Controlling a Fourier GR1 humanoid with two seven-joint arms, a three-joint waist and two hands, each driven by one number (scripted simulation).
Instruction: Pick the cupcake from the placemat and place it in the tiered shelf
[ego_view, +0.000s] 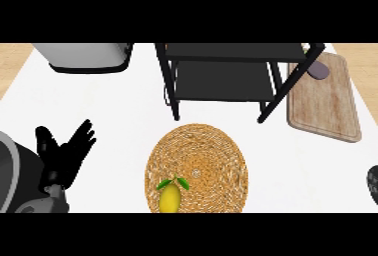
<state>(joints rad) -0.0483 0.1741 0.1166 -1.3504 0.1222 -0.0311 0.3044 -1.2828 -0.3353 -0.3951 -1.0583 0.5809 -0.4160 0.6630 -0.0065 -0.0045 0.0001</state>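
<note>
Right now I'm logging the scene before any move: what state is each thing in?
Left hand: open, fingers up, resting at left.
Right hand: barely in view at right edge.
Placemat: flat, bears a yellow fruit near its front edge.
Tiered shelf: upright, shelves bare.
Cutting board: lying flat.

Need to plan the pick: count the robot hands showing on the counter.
2. The left hand rests open at the view's left, fingers up. Only a sliver of the right hand shows at the right edge; its fingers can't be judged.
</note>
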